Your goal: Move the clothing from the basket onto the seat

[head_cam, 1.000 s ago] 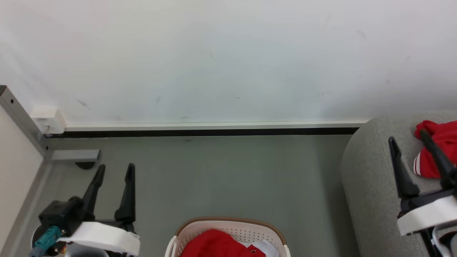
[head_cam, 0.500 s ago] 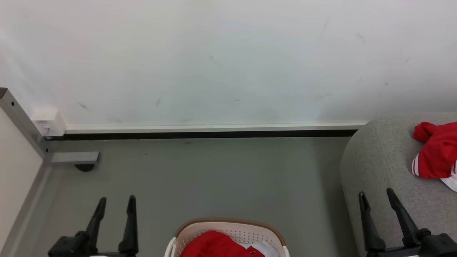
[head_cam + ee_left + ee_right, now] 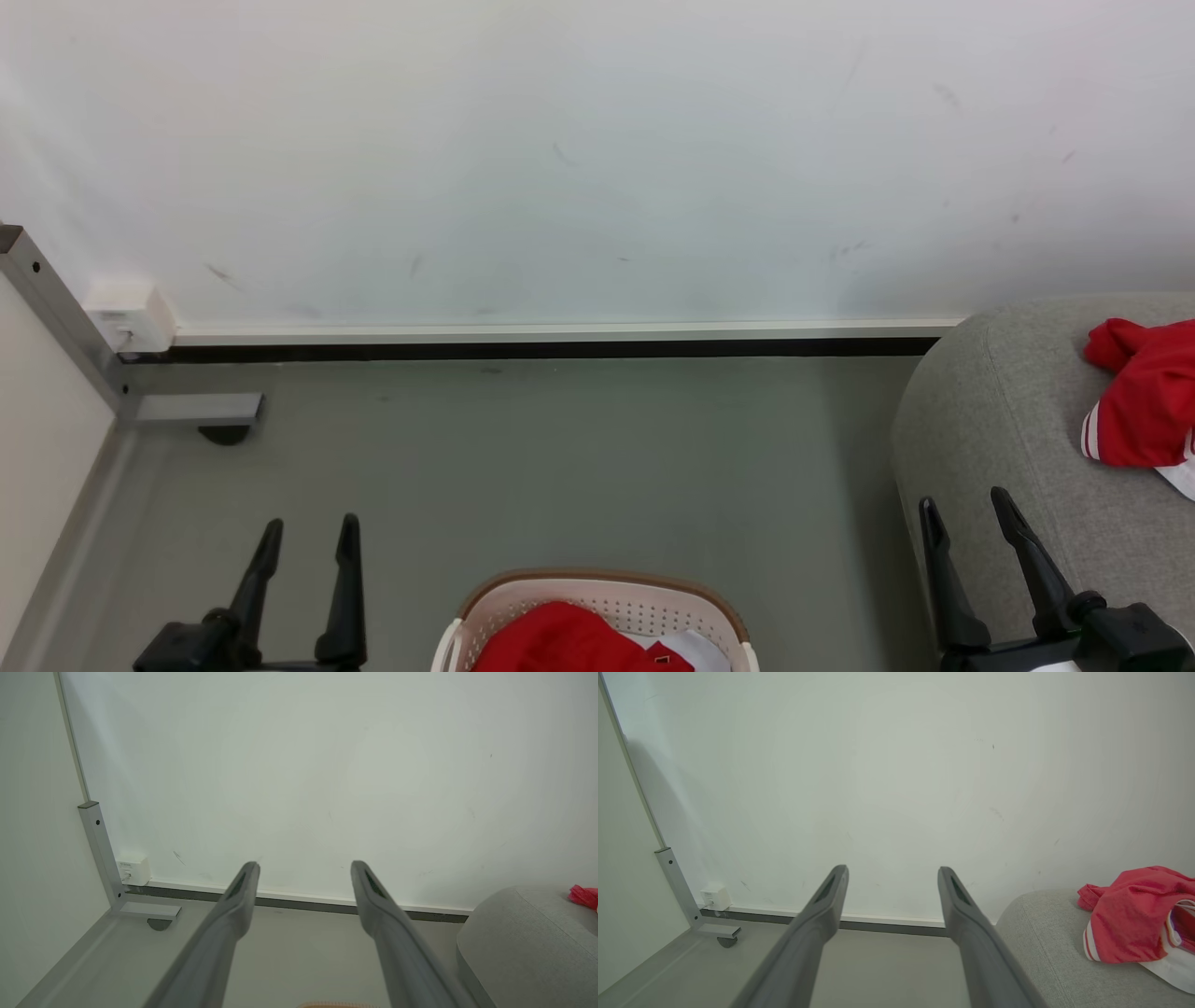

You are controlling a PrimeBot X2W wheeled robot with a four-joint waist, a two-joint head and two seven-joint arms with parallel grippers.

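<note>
— Reading the head view, where do you find your two grippers?

— Your left gripper [image 3: 310, 521] stands at the lower left above the grey floor [image 3: 560, 448]. Your right gripper [image 3: 963, 498] stands at the lower right, in front of the seat [image 3: 990, 420]. Each has its fingers spread wide, with nothing between them; both wrist views show the same parted, empty fingers pointing toward the white wall [image 3: 597, 140].

— And where does the clothing lie?

— One red garment [image 3: 560, 639], next to a white panel and a small dark label, lies inside the basket [image 3: 597, 579] at the bottom edge, between your grippers and touched by neither. A second red garment [image 3: 1139, 401], trimmed with white stripes, lies crumpled on the seat at the right edge, beyond your right gripper and apart from it.
</note>
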